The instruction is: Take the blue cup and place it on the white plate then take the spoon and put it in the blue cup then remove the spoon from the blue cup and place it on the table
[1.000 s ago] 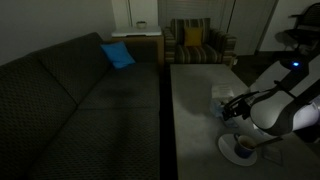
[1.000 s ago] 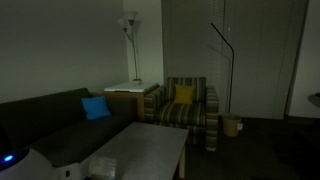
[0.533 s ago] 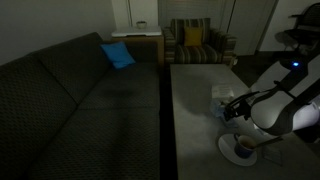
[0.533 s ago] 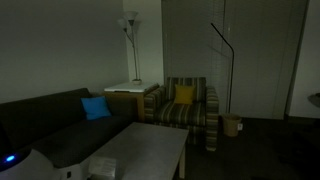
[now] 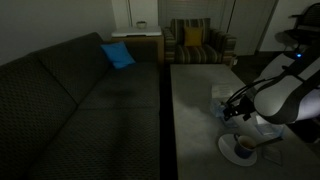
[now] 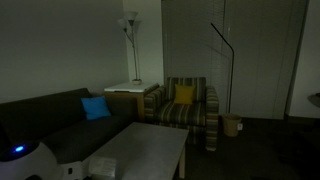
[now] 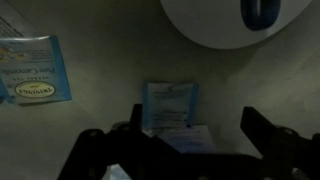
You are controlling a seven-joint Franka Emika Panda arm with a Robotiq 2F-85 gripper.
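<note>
Dim grey table (image 5: 190, 100) | blue cup (image 7: 262, 10) on white plate (image 7: 210, 30) | gripper (image 7: 190, 125) fully spread, empty, hovering over tea packets beside plate | cup step done, spoon next

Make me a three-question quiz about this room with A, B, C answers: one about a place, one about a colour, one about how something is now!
1. Where is the blue cup? A) on the sofa B) on the white plate C) on the floor
2. What colour is the pillow on the striped armchair? A) yellow B) red C) green
3. How is the end effector? A) shut on the cup B) shut on a spoon C) open, holding nothing
Answers: B, the wrist view shows the cup standing on the plate. A, both exterior views show it yellow. C, its fingers stand apart above the table.
</note>
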